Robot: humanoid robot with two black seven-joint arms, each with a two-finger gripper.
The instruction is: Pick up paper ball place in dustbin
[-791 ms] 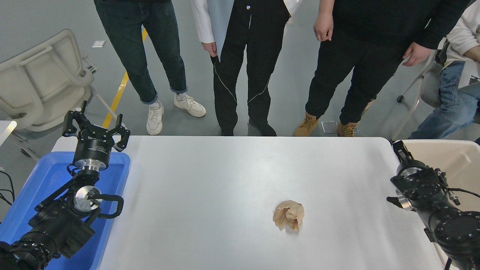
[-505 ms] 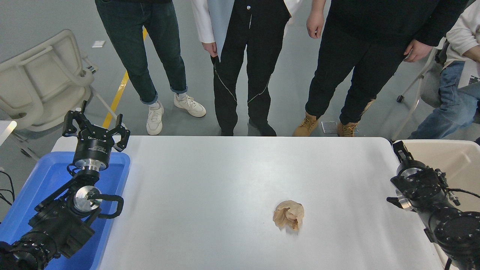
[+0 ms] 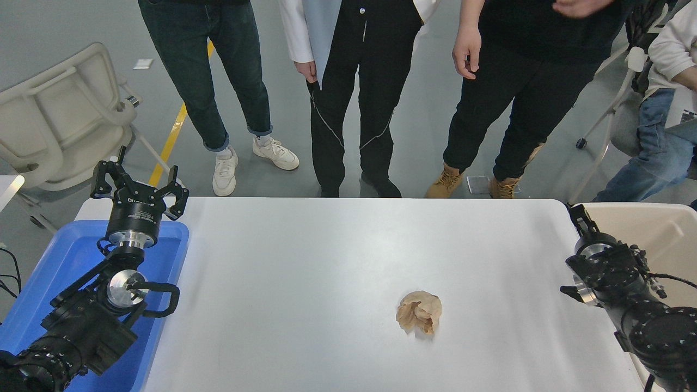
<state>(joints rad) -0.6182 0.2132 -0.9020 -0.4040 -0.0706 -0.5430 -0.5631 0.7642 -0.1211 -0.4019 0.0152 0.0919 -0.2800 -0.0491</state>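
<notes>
Left pincer [image 3: 139, 182] spread wide, empty; paper ball [image 3: 419, 312] untouched.

— What stands on the left end of the white table [image 3: 326, 256]?
— A shallow blue tray [image 3: 65, 261], lying over the table's left edge.
— And beyond the far edge?
— Three people stand on the grey floor [image 3: 71, 32]: one in dark jeans with white sneakers [image 3: 256, 158], one in black trousers with a white coat [image 3: 305, 27] hanging open, one in black with tan boots [image 3: 474, 182].
— Anything at the sides?
— A beige folding chair [image 3: 60, 109] tipped at the upper left beside a yellow floor line [image 3: 174, 130], and a seated person in blue jeans [image 3: 659, 141] at the right edge.
</notes>
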